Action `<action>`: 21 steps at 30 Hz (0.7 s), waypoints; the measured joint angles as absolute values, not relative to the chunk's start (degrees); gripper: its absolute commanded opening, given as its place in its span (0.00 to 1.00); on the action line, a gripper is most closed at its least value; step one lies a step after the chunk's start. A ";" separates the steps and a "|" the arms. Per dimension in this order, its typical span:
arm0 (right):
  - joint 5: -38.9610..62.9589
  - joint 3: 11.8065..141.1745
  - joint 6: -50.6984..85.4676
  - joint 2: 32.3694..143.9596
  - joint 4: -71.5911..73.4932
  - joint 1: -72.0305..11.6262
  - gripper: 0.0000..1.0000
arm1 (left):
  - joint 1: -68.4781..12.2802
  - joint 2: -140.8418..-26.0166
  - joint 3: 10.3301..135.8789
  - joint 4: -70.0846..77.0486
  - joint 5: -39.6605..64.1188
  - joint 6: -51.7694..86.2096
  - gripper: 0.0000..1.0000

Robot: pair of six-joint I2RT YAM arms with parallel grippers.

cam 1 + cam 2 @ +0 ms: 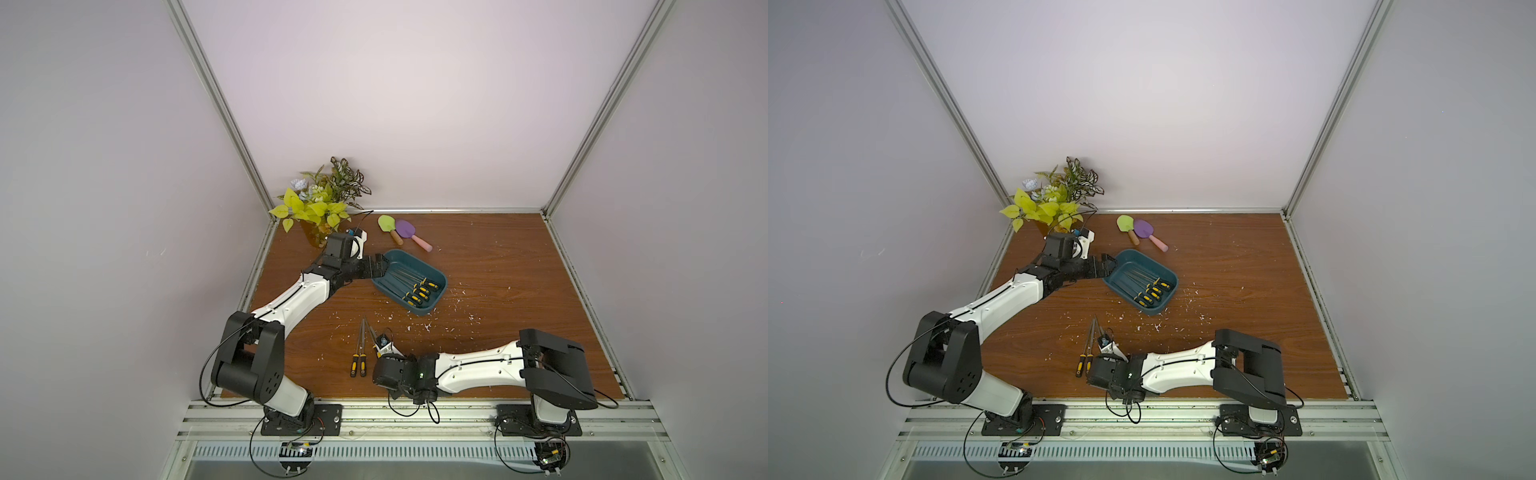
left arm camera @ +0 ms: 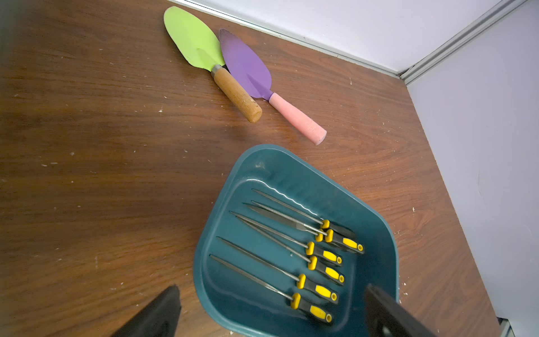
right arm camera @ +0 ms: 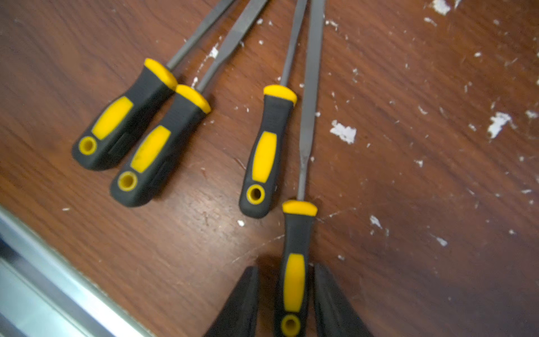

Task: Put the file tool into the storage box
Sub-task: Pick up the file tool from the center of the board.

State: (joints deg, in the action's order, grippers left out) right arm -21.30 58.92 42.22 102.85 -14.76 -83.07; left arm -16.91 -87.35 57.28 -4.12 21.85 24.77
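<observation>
Right wrist view: the file (image 3: 294, 277) has a black grip with a yellow inlay and collar, a yellow-ringed hole at the butt and a slim grey blade. It lies flat on the table (image 3: 408, 175) near the front edge, well apart from the box (image 2: 280, 163). My right gripper (image 3: 285, 267) straddles the grip. Its fingers (image 3: 242, 303) are narrowly parted, with a sliver of wood showing on each side, so they are around it, not clamped. Three spare files (image 3: 160, 148) lie alongside, and white flecks (image 3: 344, 132) dot the wood. My left gripper (image 1: 377, 266) hangs spread wide at the teal box's end, holding nothing. Boxed files (image 2: 318, 289) lie inside, handles together.
</observation>
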 measured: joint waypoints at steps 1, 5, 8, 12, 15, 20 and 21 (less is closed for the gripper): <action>-21.39 58.92 42.22 102.85 -14.87 -83.09 0.25 | -16.91 -87.13 57.28 -4.10 21.82 24.77 1.00; -22.06 58.92 42.28 102.85 -15.11 -83.15 0.20 | -16.91 -85.60 57.28 -4.05 21.78 24.77 1.00; -22.37 58.92 42.26 102.85 -15.42 -83.15 0.18 | -16.91 -84.23 57.28 -3.75 21.76 24.77 1.00; -22.92 58.92 42.22 102.76 -16.12 -83.15 0.16 | -16.91 -82.70 57.14 -3.18 21.67 24.77 1.00; -23.83 58.92 42.17 102.30 -17.08 -83.15 0.15 | -16.91 -81.69 57.04 -2.83 21.41 24.77 1.00; -24.62 58.92 41.30 99.61 -18.02 -83.00 0.14 | -16.91 -78.83 56.05 -2.37 20.14 24.75 1.00; -24.86 58.92 40.95 98.76 -18.02 -82.76 0.14 | -16.91 -78.19 55.94 -2.39 19.79 24.71 1.00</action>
State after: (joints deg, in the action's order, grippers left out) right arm -24.86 58.92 40.95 98.76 -18.02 -82.76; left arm -16.91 -78.19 55.94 -2.39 19.79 24.71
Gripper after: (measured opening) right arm 0.203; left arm 0.995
